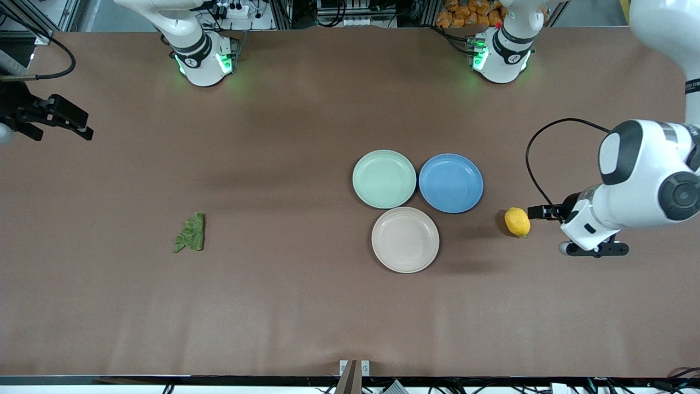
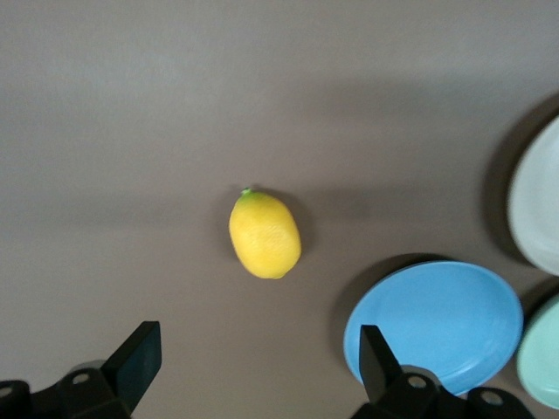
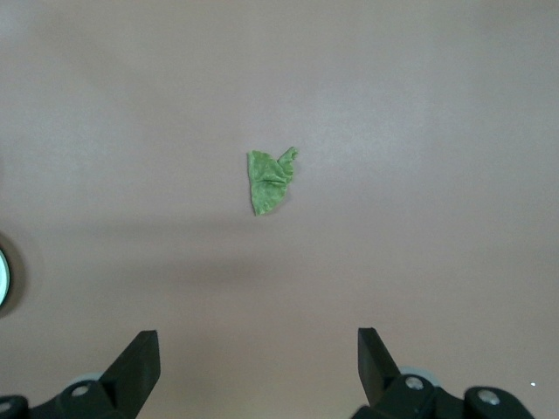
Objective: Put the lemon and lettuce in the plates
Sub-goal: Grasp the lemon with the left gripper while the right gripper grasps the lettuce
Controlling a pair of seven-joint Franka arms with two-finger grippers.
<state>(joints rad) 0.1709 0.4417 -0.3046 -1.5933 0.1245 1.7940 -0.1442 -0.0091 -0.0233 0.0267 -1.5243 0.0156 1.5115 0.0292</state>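
The yellow lemon [image 1: 517, 221] lies on the brown table beside the blue plate, toward the left arm's end. My left gripper [image 1: 535, 211] is open and empty, well above the table, short of the lemon; in the left wrist view the lemon [image 2: 265, 235] lies ahead of the open gripper [image 2: 260, 349]. The green lettuce [image 1: 191, 233] lies flat toward the right arm's end. My right gripper [image 1: 82, 125] is open and empty over the table's edge at that end, with the lettuce [image 3: 269, 181] ahead of it [image 3: 258, 353]. The mint plate [image 1: 384, 179] and pinkish-white plate [image 1: 405, 239] are empty.
A blue plate [image 1: 450, 183] lies close to both task plates, between them and the lemon; it also shows in the left wrist view [image 2: 437, 319]. Bare brown table lies between the lettuce and the plates.
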